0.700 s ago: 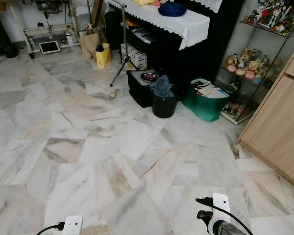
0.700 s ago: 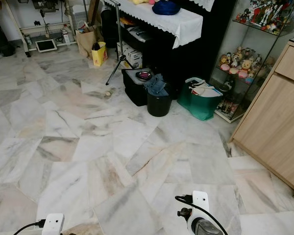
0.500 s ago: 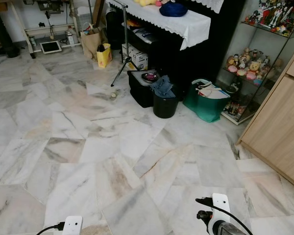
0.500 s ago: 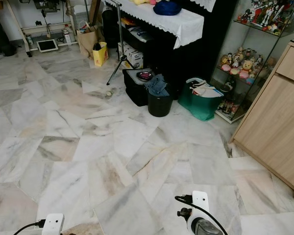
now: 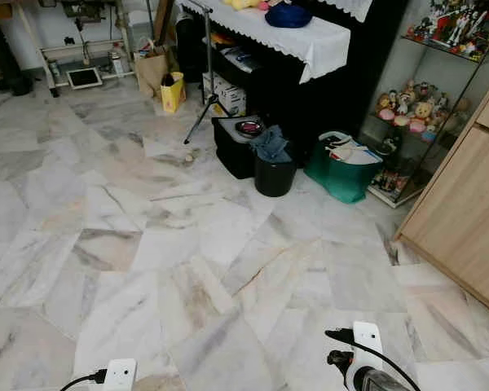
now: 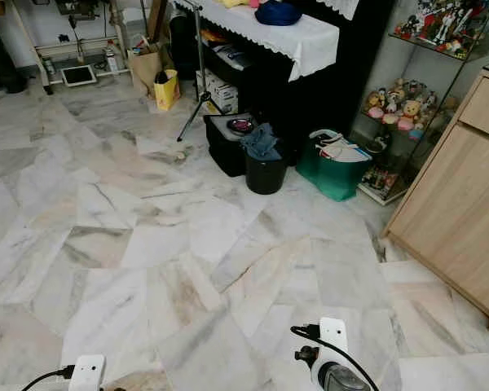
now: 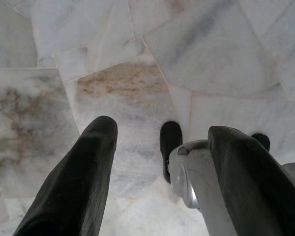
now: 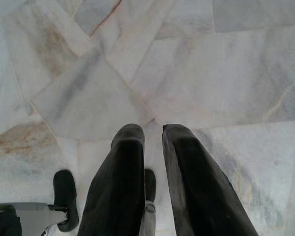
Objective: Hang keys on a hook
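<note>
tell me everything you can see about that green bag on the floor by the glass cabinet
The green bag is a soft, teal-green tote that looks like fabric or woven plastic. It stands upright and open on the marble floor, packed to the top with what look like papers or flat items, with a loop handle showing at its rim. It sits between the black bin and the glass cabinet, close against the dark piano behind it.

We are finding no text, label, brand, number or sign that we can read; the yellow bag (image 5: 172, 91), the boxes (image 5: 226, 94) under the draped table and the figurines (image 5: 409, 102) on the glass shelves are showing too small for any lettering.
</note>
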Motion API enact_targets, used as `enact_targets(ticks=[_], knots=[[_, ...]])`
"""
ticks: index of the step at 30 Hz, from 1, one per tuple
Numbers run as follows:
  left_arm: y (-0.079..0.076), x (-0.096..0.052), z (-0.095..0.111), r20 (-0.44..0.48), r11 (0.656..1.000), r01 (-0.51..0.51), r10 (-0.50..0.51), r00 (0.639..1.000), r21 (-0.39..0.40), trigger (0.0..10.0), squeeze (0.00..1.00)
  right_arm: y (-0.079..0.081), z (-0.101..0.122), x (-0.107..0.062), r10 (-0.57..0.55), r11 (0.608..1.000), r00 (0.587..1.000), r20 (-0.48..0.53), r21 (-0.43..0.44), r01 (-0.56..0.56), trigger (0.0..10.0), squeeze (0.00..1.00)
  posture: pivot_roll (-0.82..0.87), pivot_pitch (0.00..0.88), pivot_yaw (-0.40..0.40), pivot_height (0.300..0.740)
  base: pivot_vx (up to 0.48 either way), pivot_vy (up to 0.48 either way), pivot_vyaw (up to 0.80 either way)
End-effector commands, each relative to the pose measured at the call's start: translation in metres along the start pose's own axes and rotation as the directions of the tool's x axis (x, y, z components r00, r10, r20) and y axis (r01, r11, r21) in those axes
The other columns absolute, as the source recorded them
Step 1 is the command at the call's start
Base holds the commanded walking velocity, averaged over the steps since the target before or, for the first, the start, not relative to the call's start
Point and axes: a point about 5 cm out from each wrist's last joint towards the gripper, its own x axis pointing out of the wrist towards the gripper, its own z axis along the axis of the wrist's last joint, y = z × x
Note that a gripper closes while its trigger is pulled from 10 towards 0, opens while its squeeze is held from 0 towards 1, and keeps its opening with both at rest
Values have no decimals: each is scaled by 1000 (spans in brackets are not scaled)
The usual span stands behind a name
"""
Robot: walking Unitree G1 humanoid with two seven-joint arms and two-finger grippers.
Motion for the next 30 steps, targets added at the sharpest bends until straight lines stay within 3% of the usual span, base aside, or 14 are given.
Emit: enact_targets(ticks=[1, 4, 15, 19, 30], knots=[[-1, 0, -3, -3, 1000, 6, -6, 1000, -1, 10000, 0, -2, 0, 0, -8, 1000, 1000, -10, -7, 8, 10000, 0, 82, 0, -68, 740, 0, 0, 0], [-2, 0, -2, -3, 1000, 11, -11, 1000, -3, 10000, 0, -2, -1, 0, -9, 1000, 999, -30, -4, 9, 10000, 0, 82, 0, -70, 740, 0, 0, 0], [3, 0, 2, 5, 1000, 6, -6, 1000, -13, 10000, 0, -2, -1, 0, 0, 1000, 999, -45, -7, -1, 10000, 0, 81, 0, -74, 740, 0, 0, -616], [3, 0, 2, 8, 1000, 13, -13, 1000, 25, 10000, 0, -3, -1, 0, 2, 1000, 999, -49, -11, -2, 10000, 0, 83, 0, -78, 740, 0, 0, -600], [-1, -2, -9, -7, 1000, 27, -27, 1000, 3, 10000, 0, -2, 0, 0, 6, 1000, 999, -50, -17, -7, 10000, 0, 83, 0, -79, 740, 0, -368, -597]])
